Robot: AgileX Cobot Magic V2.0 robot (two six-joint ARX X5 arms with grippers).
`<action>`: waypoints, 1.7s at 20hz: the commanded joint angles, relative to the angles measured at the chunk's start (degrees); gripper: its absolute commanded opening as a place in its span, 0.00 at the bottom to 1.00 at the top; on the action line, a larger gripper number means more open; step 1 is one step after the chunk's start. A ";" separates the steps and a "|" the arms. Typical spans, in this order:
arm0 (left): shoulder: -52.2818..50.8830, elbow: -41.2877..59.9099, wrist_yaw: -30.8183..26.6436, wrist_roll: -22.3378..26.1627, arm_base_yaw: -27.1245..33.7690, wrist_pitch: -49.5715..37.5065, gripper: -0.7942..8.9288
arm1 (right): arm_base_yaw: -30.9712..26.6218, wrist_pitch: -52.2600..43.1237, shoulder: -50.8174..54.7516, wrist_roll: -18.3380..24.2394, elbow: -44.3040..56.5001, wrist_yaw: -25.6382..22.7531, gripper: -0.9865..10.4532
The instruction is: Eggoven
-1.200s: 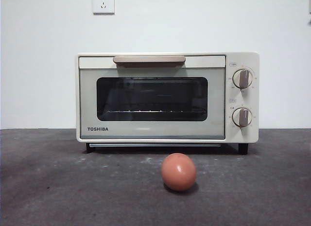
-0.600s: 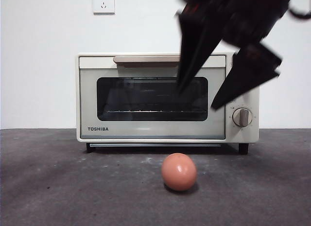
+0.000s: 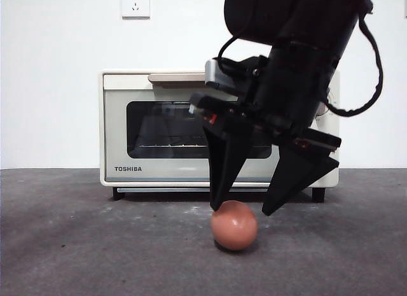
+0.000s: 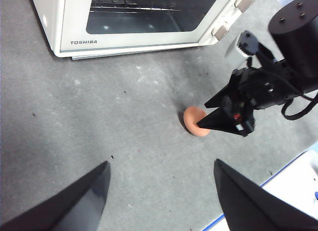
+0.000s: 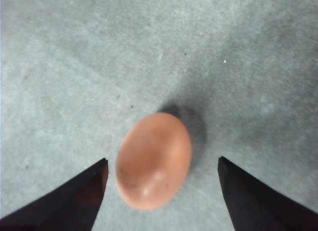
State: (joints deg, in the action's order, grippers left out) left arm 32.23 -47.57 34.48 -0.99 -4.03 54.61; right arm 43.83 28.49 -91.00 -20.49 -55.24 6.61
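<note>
The work surface is a dark grey table with a matte, slightly mottled finish and scattered pale specks. Behind it stands a plain white wall carrying a white wall socket high up, above the oven's left half. In the left wrist view, a white area edged with a blue line shows beyond the table's border.

The toaster oven is a cream box set at the back of the table against the wall. Its door is closed. The door carries a dark glass window, through which a wire rack is visible, a tan bar handle along the top, and the TOSHIBA mark at the lower left corner. The control panel on its right side is mostly hidden by the arm in the front view; the left wrist view shows two knobs there.

The egg is small, smooth and orange-brown with a faint sheen. It lies on its side on the bare table, in front of the oven and toward its right half, clear of the door.

The right gripper hangs directly over the egg, jaws spread wide, one tip at either side and neither visibly gripping it.

The left gripper is held above the table, well apart from the egg, jaws likewise spread with nothing between them.
</note>
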 commanded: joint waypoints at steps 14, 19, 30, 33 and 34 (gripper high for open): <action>0.33 -1.16 0.22 -0.09 -0.13 -0.70 0.42 | 1.44 -2.78 -5.01 -2.05 -1.01 -0.50 0.20; 0.33 -1.16 0.22 -0.09 -0.13 -0.70 0.38 | 1.42 -3.52 -5.01 -0.92 -1.01 -0.83 0.09; 1.01 -1.20 2.89 -1.90 -0.13 -11.15 0.09 | 1.42 4.50 18.51 2.03 -1.11 -5.64 0.09; 3.65 -1.29 6.08 -5.44 -0.81 -18.69 0.09 | 1.29 8.04 27.58 2.60 -1.11 -7.85 0.09; 5.22 -1.49 6.38 -6.58 -1.55 -21.40 0.09 | 1.29 9.01 30.42 2.73 -1.14 -8.63 0.09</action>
State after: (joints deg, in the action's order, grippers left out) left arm 37.08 -47.72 40.49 -5.93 -5.58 33.95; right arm 44.60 37.80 -60.36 -18.50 -55.37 -1.76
